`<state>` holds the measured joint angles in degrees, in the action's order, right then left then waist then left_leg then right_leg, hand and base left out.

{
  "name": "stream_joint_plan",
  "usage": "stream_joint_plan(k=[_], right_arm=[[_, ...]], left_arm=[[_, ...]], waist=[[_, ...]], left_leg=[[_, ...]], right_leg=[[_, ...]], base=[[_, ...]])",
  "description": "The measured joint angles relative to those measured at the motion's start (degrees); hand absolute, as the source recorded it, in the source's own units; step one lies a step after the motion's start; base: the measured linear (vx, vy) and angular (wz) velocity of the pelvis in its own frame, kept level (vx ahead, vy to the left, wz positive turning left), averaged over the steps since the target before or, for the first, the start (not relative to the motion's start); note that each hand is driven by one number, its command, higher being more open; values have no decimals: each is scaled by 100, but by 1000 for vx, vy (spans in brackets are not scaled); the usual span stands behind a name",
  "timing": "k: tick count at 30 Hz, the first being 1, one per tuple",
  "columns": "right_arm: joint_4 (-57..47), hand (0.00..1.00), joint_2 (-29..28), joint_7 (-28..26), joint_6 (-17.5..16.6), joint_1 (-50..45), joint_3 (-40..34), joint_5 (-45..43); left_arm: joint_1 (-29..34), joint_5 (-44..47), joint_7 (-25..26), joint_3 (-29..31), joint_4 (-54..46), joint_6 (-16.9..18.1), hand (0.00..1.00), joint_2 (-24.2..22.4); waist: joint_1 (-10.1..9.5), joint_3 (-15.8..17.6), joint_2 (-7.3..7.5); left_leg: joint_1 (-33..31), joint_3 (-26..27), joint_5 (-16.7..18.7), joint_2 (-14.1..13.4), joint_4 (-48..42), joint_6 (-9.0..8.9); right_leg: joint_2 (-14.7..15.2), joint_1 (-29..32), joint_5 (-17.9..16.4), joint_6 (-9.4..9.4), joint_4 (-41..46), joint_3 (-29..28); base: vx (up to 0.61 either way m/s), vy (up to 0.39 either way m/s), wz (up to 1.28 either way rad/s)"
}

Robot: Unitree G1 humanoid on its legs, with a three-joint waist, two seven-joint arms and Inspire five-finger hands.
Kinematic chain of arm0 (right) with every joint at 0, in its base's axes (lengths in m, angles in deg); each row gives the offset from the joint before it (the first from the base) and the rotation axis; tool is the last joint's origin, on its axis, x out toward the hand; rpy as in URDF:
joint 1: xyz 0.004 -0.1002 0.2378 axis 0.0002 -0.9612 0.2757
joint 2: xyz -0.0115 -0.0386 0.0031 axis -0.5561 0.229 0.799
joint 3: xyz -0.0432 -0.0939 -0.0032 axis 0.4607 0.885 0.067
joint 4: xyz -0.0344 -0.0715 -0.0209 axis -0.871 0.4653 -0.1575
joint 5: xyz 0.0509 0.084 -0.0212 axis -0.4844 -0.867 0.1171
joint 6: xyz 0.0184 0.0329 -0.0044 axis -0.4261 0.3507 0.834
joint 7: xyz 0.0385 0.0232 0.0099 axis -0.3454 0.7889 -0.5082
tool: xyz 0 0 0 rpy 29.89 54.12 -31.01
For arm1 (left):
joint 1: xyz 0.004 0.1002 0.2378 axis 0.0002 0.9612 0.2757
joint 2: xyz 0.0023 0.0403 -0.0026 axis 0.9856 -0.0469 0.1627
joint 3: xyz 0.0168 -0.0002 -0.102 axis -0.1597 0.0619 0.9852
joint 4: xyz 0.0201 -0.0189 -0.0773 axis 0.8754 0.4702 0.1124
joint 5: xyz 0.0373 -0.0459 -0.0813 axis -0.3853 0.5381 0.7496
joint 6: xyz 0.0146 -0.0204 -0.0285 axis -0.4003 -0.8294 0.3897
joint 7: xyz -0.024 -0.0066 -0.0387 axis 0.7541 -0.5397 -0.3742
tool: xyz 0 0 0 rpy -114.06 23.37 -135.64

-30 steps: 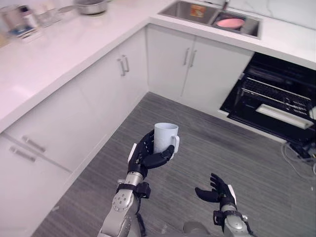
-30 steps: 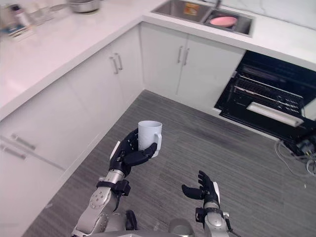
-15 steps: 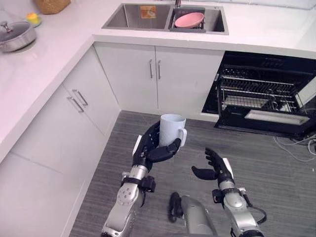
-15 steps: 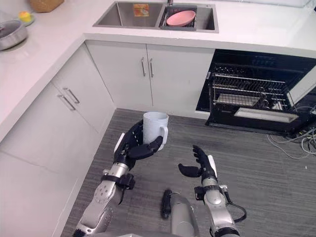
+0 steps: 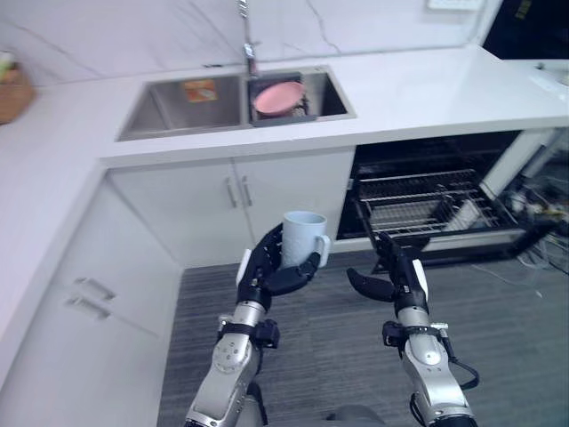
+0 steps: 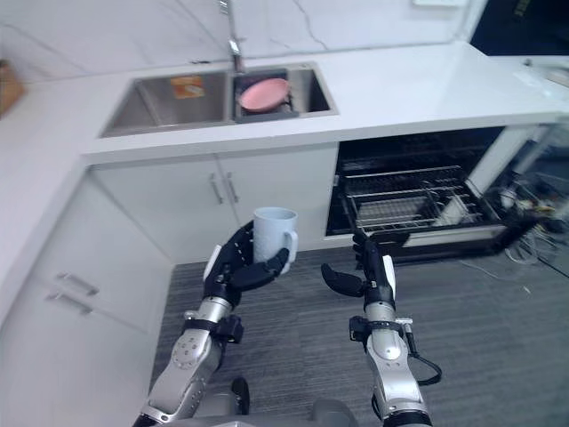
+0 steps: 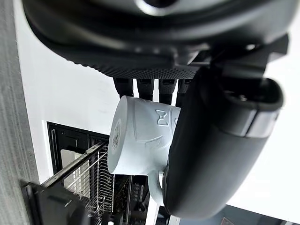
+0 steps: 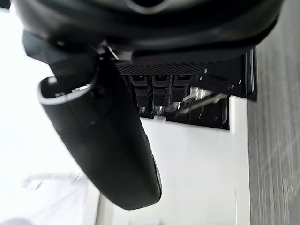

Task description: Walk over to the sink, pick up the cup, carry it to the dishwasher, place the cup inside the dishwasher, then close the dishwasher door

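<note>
The left robot hand (image 5: 269,269) has the cup (image 5: 303,235) upright in front of the robot, above the floor (image 5: 329,347). Its fingers are curled round the cup's wall and its thumb lies across the front. The cup is a smooth white cylinder with a loop handle that points toward the right robot hand (image 5: 398,277). That hand hangs just beside it, fingers loosely straight, thumb spread, with nothing in it.

The left wrist view adds what the head views do not give: the cup's flat round base, a raised mark on its wall, and the handle tucked beside the thumb, with wire racking beyond. The right wrist view shows that hand's fingers in a straight row, with a dark opening past them.

The head views give the room. A steel sink (image 5: 182,105) with 2 basins is set in a glossy white worktop (image 5: 427,89). A pink bowl (image 5: 277,96) sits in the right basin under the tap (image 5: 248,52). Below are 2 plain white cabinet doors (image 5: 233,209) with slim bar handles. Beside them, under the worktop, the dishwasher (image 5: 427,191) stands open, dark inside, with a wire rack (image 5: 418,209) showing. The floor is grey with a fine striped grain.
</note>
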<state>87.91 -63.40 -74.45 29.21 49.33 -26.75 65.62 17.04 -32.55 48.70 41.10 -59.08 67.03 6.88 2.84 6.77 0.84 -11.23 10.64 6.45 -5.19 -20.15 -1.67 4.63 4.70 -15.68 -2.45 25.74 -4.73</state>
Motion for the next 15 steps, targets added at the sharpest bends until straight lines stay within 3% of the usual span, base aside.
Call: stream_joint_plan(k=[2, 3, 4, 5, 7, 8, 10, 11, 13, 15], right_arm=[[-38, 90, -78, -15, 2, 95, 76, 5], [-31, 90, -98, -35, 1, 111, 120, 9], [-23, 90, -121, -98, 0, 166, 273, 20], [-23, 90, -125, -119, -5, 216, 352, 20], [-26, 90, -174, -195, -108, 442, 504, 21], [-25, 90, -223, -254, -158, 613, 507, 12], [-30, 90, -223, -304, -197, 701, 508, 7], [-16, 90, -81, -318, -236, 741, 543, -47], [-31, 90, 69, -340, -213, 708, 502, -69], [-57, 90, 123, -362, -207, 560, 340, -210]], left_arm=[[-39, -2, 64, 76, -7, -5, 30, 124], [-33, -5, 87, 71, -5, -9, 30, 171], [-25, -72, 142, 99, -19, -5, 30, 217], [-25, -101, 179, 129, -59, 9, 30, 212], [-41, -102, 228, 245, -255, 161, 30, 207], [-56, -100, 238, 338, -319, 230, 30, 206], [-46, -99, 240, 452, -315, 232, 30, 212], [-84, -98, 256, 561, -168, 257, 30, 138], [-245, -103, 284, 564, 33, 249, 30, 40], [-437, -117, 266, 494, 284, 204, 30, 19]], waist=[[-20, 46, 44], [-2, 69, 39], [14, 86, -14], [21, 78, -40], [37, 79, -53], [44, 75, -46], [93, 61, -24], [101, 28, -184], [131, 12, -325], [201, 22, -310]], left_leg=[[579, 500, 311, 157, 178, 168], [818, 598, 349, 192, 287, 200], [1379, 786, 405, 193, 611, 218], [1530, 865, 410, 165, 741, 213], [1800, 1091, 471, 77, 1040, 108], [1954, 1280, 534, 40, 1168, 2], [2152, 1425, 639, 46, 1217, -151], [2326, 1546, 944, -32, 1192, -455], [2328, 1584, 888, -180, 1094, -410], [2324, 1543, 844, -310, 519, -419]], right_leg=[[494, 772, 213, -447, 1770, 541], [655, 860, 198, -369, 2100, 760], [864, 1015, 0, -23, 2553, 1362], [877, 1100, -64, 75, 2545, 1586], [914, 1475, -146, 222, 2174, 2304], [940, 1673, -66, 361, 1481, 2888], [888, 1665, 401, 561, 430, 3416], [620, 1538, 1303, 977, -163, 3549], [379, 1505, 1177, 996, -230, 3469], [367, 1350, 914, 920, -38, 3395]], base=[[342, 230, -92], [329, 158, -90], [323, 135, -64], [320, 95, -77], [320, 40, -60], [337, -25, -58], [437, -77, -53], [455, -83, -52], [381, -73, -50], [339, -100, -21]])
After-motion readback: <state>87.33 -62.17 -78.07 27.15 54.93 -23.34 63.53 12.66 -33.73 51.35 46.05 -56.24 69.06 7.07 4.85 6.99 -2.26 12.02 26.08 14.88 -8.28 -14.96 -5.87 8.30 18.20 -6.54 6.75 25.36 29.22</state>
